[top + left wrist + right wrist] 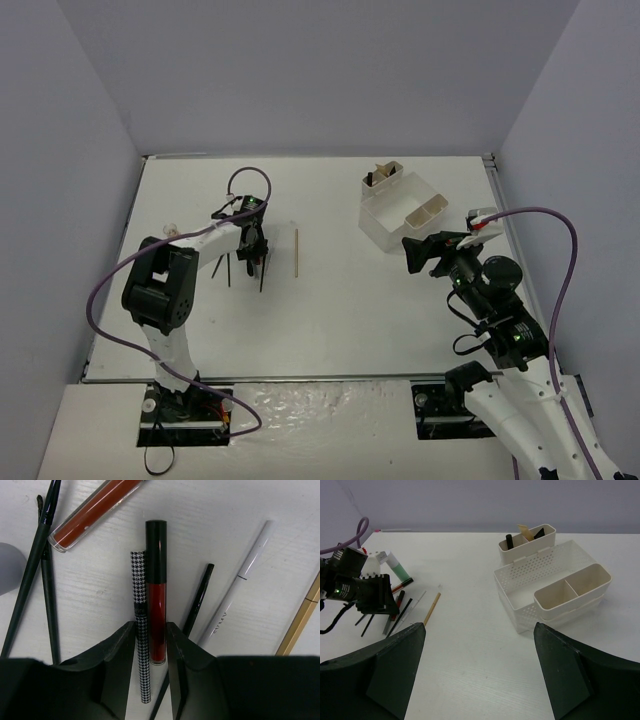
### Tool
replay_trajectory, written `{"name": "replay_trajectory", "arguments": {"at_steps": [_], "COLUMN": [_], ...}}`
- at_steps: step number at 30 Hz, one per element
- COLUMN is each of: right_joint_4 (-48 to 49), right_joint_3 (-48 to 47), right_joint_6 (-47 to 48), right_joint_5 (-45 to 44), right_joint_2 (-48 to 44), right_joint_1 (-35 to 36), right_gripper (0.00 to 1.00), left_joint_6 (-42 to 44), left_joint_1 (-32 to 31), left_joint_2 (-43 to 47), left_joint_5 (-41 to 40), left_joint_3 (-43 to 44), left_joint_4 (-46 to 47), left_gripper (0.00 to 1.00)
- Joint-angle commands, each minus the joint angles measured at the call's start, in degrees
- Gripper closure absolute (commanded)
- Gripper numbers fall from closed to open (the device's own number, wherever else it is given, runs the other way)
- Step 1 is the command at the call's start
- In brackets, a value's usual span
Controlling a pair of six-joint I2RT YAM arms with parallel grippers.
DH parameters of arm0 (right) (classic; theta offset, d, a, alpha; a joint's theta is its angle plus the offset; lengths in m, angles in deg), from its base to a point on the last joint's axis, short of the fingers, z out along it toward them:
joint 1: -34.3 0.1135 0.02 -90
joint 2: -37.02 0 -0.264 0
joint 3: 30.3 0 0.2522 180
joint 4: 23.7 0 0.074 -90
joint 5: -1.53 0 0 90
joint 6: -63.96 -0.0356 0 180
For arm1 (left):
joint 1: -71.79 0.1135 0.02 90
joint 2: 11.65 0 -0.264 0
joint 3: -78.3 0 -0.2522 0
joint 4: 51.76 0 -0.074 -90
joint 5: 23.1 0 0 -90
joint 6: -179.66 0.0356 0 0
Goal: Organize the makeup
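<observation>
Little is stowed in the organizer (384, 230); a lip gloss (156, 595) is flanked by the left pincer (151, 630), clamping unclear.

Tan pencil (431, 609) nr white box (520, 611) (apart)

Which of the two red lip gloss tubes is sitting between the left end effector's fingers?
The black-capped red tube, lying between the left end effector's fingers beside the checkered pencil. The other red tube lies slanted farther out, clear of them.
</observation>
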Motion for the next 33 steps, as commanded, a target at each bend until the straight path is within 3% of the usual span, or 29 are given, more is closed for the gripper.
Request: {"name": "replay_trajectory", "arguments": {"at_steps": [1, 12, 33], "right_joint_4": [3.88, 3.80, 3.87], "right_joint_3": [-0.32, -0.22, -0.12], "right_joint_6": [-0.40, -0.49, -0.58], "right_joint_5": [-0.40, -0.14, -0.23], "right_joint_2": [0.82, 0.84, 0.75], "right_joint_1": [0.23, 0.23, 0.32], "right_gripper": [0.13, 0.13, 0.13], "left_joint_6": [-1.24, -1.08, -0.66], "left_joint_1": [-1.03, -2.01, -2.95], "left_joint_2": [1.73, 6.84, 5.43], "left_joint_5": [-2.69, -7.48, -8.20], "left_joint_3": [2.64, 3.87, 3.98], "left_joint_4": [1.93, -1.98, -2.02], "left_gripper": [0.74, 0.67, 0.69]}}
